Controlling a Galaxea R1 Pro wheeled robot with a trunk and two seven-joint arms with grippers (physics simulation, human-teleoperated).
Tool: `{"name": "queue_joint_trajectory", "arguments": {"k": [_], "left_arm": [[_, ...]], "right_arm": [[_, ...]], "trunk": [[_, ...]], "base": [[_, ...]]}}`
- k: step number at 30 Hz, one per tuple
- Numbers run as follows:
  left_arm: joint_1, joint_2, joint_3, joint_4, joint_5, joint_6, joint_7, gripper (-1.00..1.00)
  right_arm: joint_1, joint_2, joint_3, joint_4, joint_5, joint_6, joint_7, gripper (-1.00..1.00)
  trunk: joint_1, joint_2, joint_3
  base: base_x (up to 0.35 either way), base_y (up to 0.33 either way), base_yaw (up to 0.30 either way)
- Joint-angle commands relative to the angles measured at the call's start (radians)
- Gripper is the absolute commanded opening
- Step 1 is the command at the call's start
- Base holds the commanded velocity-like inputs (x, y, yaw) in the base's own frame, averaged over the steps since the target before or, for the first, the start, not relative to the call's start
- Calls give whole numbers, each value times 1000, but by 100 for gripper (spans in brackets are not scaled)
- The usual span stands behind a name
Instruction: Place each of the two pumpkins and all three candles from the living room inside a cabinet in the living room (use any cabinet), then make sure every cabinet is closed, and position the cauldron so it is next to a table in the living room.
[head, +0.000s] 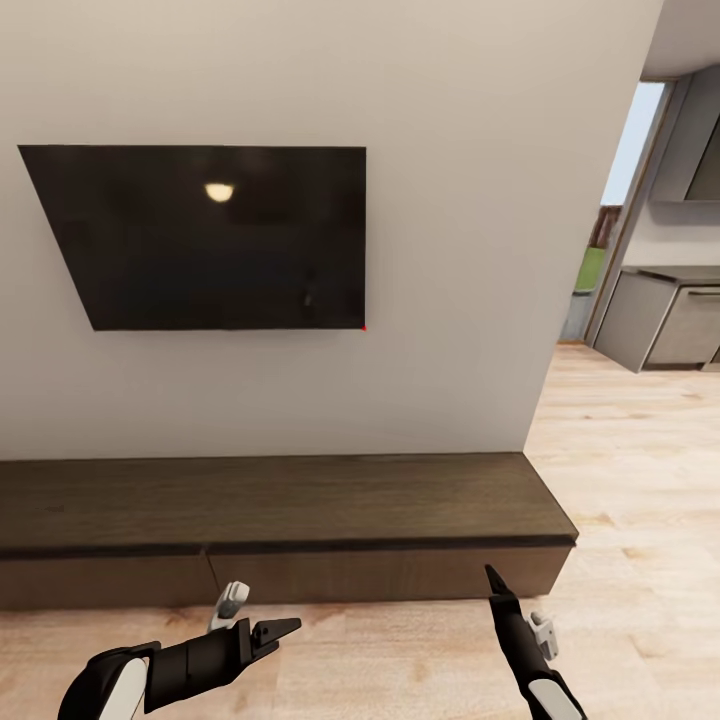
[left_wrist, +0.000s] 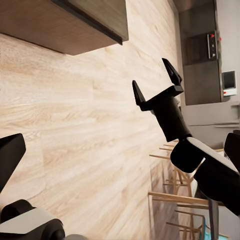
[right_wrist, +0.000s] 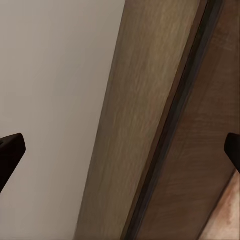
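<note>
**Cabinet shut, both grippers empty: collision risk on approach**

While the cabinet (head: 280, 520) stands against the far wall with its drawer fronts flush, the left gripper (head: 262, 631) and right gripper (left_wrist: 156, 85) hover near it, jaws spread wide, holding nothing. Handleless fronts invite a slipped pull or fingertips striking wood. Pumpkins, candles: whereabouts undetermined.

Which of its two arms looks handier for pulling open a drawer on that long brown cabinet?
Probably the right. Its right gripper points straight at a flat drawer front of the long, low dark-brown wooden cabinet, jaws open and empty. The left gripper lies sideways along the pale wood floor, aimed across rather than at the fronts.
</note>
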Motion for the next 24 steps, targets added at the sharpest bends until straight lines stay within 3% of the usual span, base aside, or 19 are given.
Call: {"name": "queue_joint_trajectory", "arguments": {"k": [1,24], "left_arm": [[-1,0,1,0,-3,4,-6,100],[-1,-1,1,0,-5,2,-6,100]], "right_arm": [[-1,0,-1,0,-6,1,4,100],[-1,0,-1,2,-6,1,4,100]], "trunk": [[4,-8,-4],[92,-169,-76]], "base": [[0,0,0],[0,0,0]]}}
